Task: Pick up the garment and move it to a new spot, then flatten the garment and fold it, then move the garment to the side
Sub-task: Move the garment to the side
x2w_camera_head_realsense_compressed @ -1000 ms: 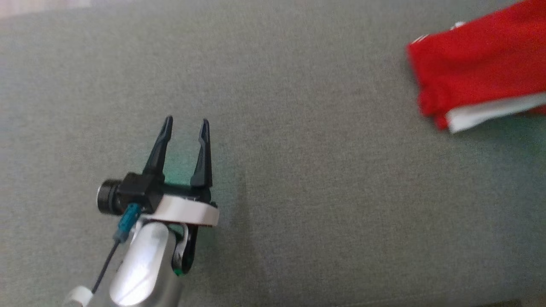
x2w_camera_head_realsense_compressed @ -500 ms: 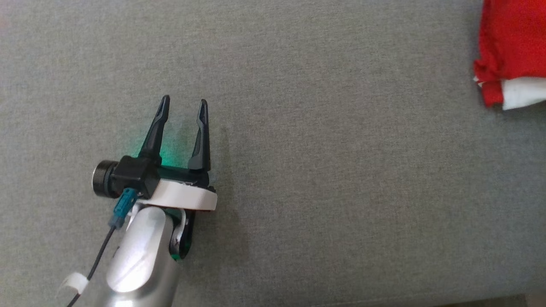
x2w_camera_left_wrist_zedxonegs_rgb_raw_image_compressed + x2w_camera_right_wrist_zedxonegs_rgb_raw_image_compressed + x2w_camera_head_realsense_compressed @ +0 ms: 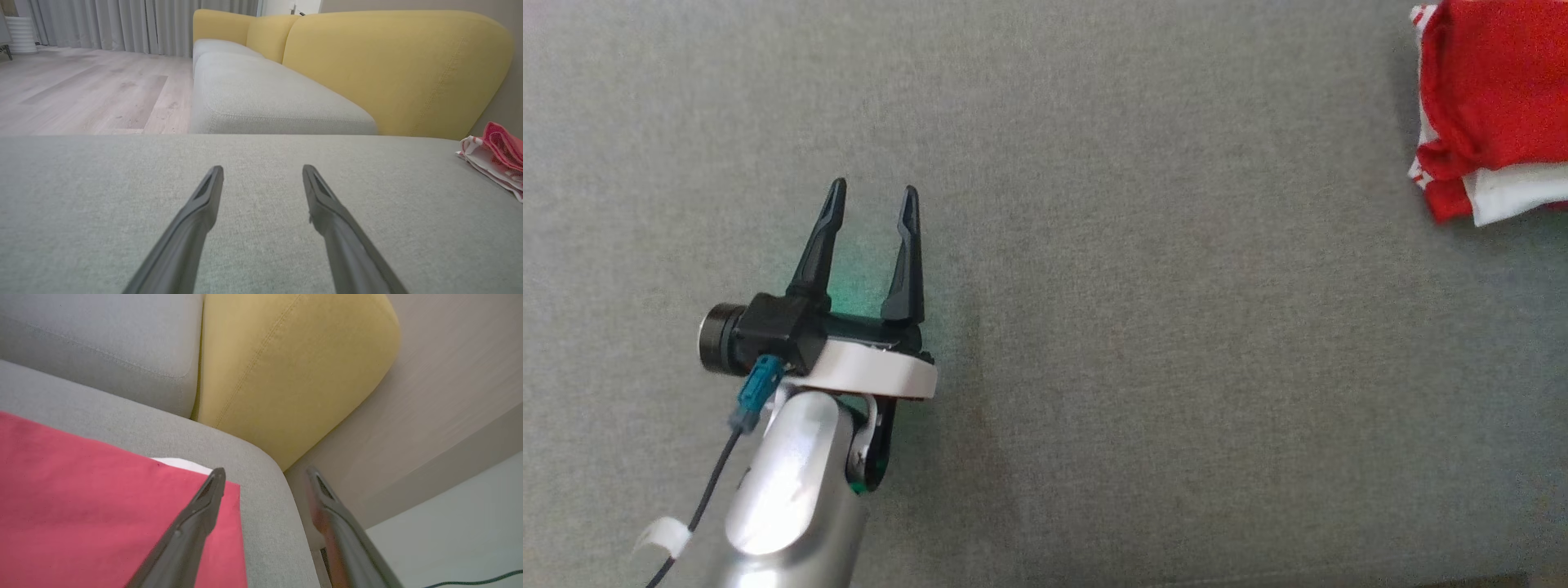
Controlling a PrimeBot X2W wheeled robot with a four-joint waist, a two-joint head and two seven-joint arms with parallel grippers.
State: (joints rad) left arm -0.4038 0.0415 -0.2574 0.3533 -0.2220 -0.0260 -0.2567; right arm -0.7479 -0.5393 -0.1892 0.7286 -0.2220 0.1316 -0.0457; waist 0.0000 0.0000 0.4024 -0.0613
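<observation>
The right gripper (image 3: 265, 472) is hovering over a corner of the folded red garment (image 3: 102, 506), its jaws just sprung wide, releasing it at the grey cushion's (image 3: 1135, 327) far right edge. The left gripper (image 3: 873, 189) is idling well apart, jaws wide and empty. The move aside is looking finished.

Soft, even daylight is seen. A green glow is cast on the cushion (image 3: 1094, 327) under the left pincer (image 3: 873, 189); the wall (image 3: 449, 396) is smeared by blur.
</observation>
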